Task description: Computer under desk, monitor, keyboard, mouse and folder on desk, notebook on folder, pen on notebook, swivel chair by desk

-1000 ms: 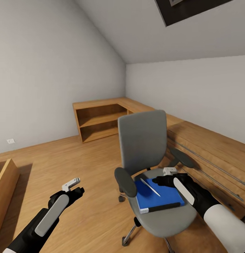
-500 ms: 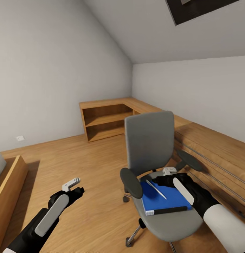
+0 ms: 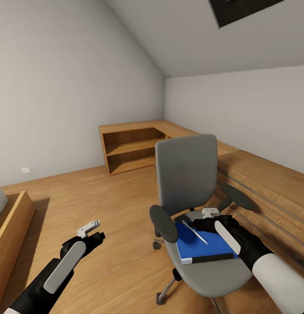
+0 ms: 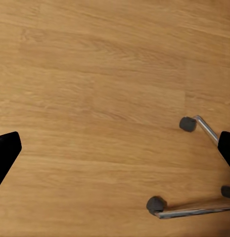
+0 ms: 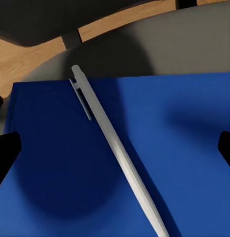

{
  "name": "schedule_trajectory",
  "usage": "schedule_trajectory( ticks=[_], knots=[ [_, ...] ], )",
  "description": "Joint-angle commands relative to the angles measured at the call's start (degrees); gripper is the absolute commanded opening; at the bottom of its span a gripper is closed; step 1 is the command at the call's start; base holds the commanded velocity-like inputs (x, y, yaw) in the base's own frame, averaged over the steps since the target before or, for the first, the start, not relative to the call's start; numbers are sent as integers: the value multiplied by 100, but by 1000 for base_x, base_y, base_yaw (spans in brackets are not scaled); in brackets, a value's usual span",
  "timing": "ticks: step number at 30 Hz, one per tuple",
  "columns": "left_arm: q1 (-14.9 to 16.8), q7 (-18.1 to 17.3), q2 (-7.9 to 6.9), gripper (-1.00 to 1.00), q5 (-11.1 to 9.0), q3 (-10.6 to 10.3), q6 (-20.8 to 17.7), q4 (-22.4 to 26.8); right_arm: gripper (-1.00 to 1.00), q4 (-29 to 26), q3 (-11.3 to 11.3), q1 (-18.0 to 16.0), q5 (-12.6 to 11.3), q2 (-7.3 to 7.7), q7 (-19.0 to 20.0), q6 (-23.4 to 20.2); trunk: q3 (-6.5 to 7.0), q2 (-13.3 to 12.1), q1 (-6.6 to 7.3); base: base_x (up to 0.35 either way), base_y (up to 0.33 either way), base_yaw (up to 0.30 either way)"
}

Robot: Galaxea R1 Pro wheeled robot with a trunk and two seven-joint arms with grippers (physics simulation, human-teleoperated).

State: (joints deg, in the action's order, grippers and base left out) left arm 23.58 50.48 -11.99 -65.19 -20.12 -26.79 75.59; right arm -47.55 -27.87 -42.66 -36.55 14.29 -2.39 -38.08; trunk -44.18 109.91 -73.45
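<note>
Over the wood floor [image 3: 121,205] my left gripper [image 3: 91,230] hangs with its fingers spread and empty. My right gripper [image 3: 207,219] is spread above the blue folder [image 3: 199,248] on the swivel chair [image 3: 186,174] seat, the pen [image 5: 117,153] lying slantwise on it. Beyond stands a wooden corner shelf [image 3: 130,146].

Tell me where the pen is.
In the head view, lower right: the pen lies diagonally on the blue folder on the swivel chair seat, beside the right end effector.
</note>
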Motion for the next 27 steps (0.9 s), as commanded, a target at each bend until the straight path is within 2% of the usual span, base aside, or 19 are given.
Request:
schedule_trajectory(
  ticks=[1, 22, 27],
  knots=[
    [6, 41, -5, 100, -30, -14, -11, 8, 100, -5, -23, -6, -29, 6, -25, -15, -24, 45, -22, 0, 0, 0],
    [6, 46, 3, 100, -32, -18, -10, 8, 100, 0, -103, -6, -23, 4, -34, -6, -401, 887, -483, 0, 0, 0],
    [6, 44, 4, 100, -29, -18, -10, 8, 100, 0, -104, -6, -21, 4, -34, -6, -401, 887, -483, 0, 0, 0]
  ],
)
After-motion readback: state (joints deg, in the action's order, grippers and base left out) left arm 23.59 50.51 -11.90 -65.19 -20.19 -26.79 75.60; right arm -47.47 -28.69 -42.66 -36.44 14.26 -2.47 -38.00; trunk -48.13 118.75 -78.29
